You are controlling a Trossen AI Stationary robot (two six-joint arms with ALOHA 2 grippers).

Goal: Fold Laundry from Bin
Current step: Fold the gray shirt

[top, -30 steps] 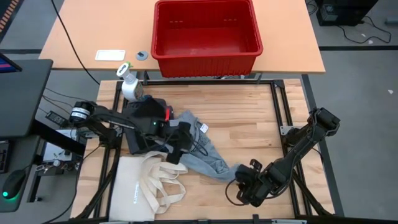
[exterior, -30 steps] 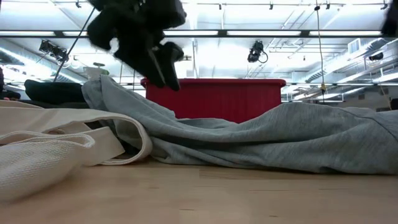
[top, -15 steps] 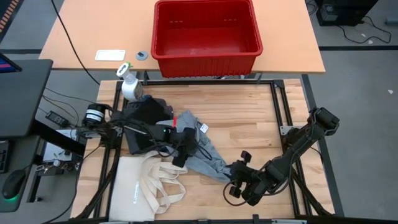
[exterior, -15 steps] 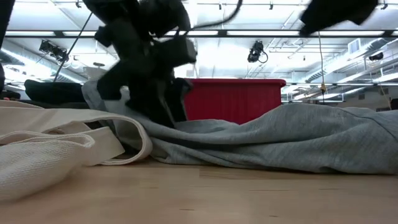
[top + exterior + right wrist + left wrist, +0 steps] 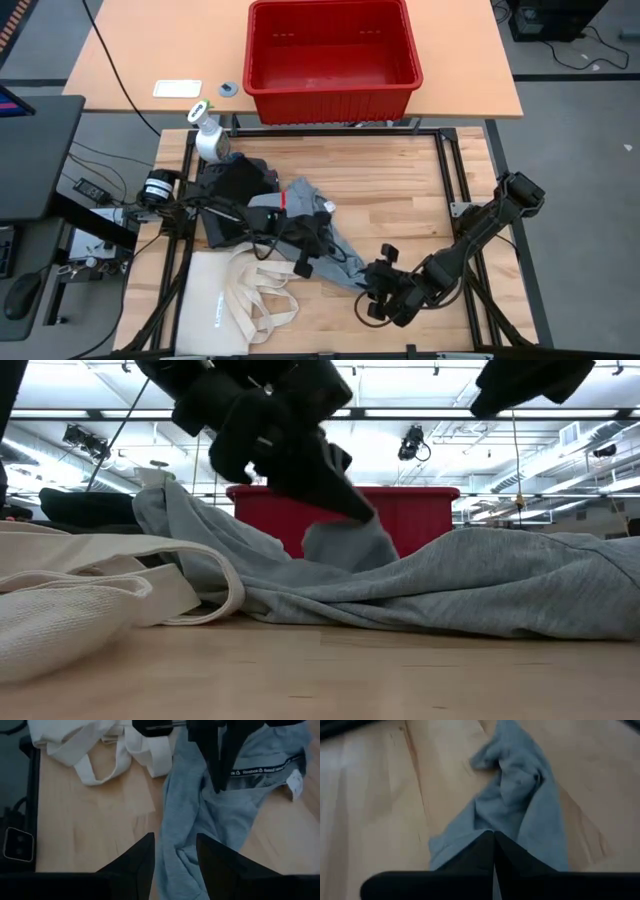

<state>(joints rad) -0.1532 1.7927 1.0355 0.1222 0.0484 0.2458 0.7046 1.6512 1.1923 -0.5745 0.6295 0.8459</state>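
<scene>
While the left tool [image 5: 303, 268] sits clamped shut on a fold of the light grey garment [image 5: 335, 250], its two dark fingers [image 5: 492, 851] meet tip to tip in the left wrist view with grey cloth pinched right at the tips. In the low view a small peak of grey fabric is pulled up under that tool, in front of the red bin [image 5: 400, 518].

Readable text: the garment's waistband [image 5: 265, 767] shows "Reebok" printed repeatedly in white on a dark strip, with a small white tag [image 5: 295, 784] at its end; text on that tag is too small to read.

Right tool [image 5: 385, 285] hovers near the garment's other end, fingers [image 5: 140, 857] parted, nothing between them, grey cloth just below in the right wrist view.

Layout on the wooden counter [image 5: 400, 190]: grey garment runs diagonally across the middle; black garment [image 5: 232, 190] lies bunched beside it toward the left arm; cream tote bag [image 5: 235, 295] lies flat near the front left corner, its handles touching the grey cloth. White spray bottle [image 5: 208, 135] stands at the far left corner.

Bin sits on the separate tan counter [image 5: 130, 60] behind. White card [image 5: 177, 88] and small round disc [image 5: 228, 89] lie beside the bin; any markings are unreadable.
</scene>
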